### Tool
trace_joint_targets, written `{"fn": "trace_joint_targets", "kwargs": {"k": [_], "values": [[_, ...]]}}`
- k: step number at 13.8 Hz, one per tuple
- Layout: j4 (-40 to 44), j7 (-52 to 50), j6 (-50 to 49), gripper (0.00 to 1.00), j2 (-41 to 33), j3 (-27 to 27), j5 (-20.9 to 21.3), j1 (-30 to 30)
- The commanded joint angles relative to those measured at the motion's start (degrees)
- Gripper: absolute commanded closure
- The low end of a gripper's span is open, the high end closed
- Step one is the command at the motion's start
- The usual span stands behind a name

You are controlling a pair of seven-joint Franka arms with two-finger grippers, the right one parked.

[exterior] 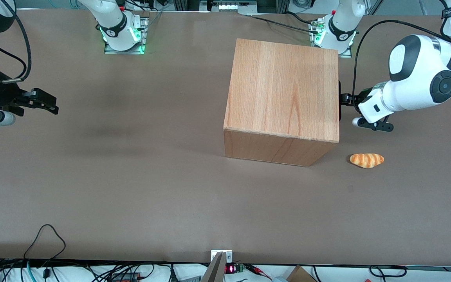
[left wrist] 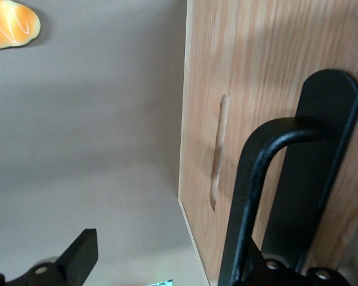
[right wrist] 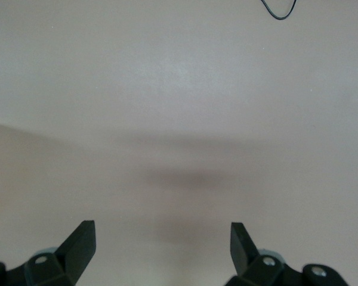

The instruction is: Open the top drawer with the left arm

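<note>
Table point(exterior: 131, 188): cabinet point(exterior: 284, 98), bread roll point(exterior: 366, 160).

The left arm point(exterior: 417, 78) is white, with rounded bulbous joints. Dark grey bands mark the joints, and a black round cap sits on the elbow, at about 3 o'clock from the wrist. A black cable runs along it to the wrist. The base has a black ring and green lights. The gripper point(exterior: 345, 98) is small and black, at 9 o'clock from the white wrist; silver screws show on its black fingers point(left wrist: 77, 253).
</note>
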Motion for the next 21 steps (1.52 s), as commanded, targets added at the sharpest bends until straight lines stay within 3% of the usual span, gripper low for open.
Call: {"fn": "trace_joint_targets", "kwargs": {"k": [1,21], "values": [[0.33,1.14,0.14,0.0,-0.08,0.06,2.96,0.72],[1.82,1.14,0.49,0.0,0.01,0.42,7.36,8.71]]}}
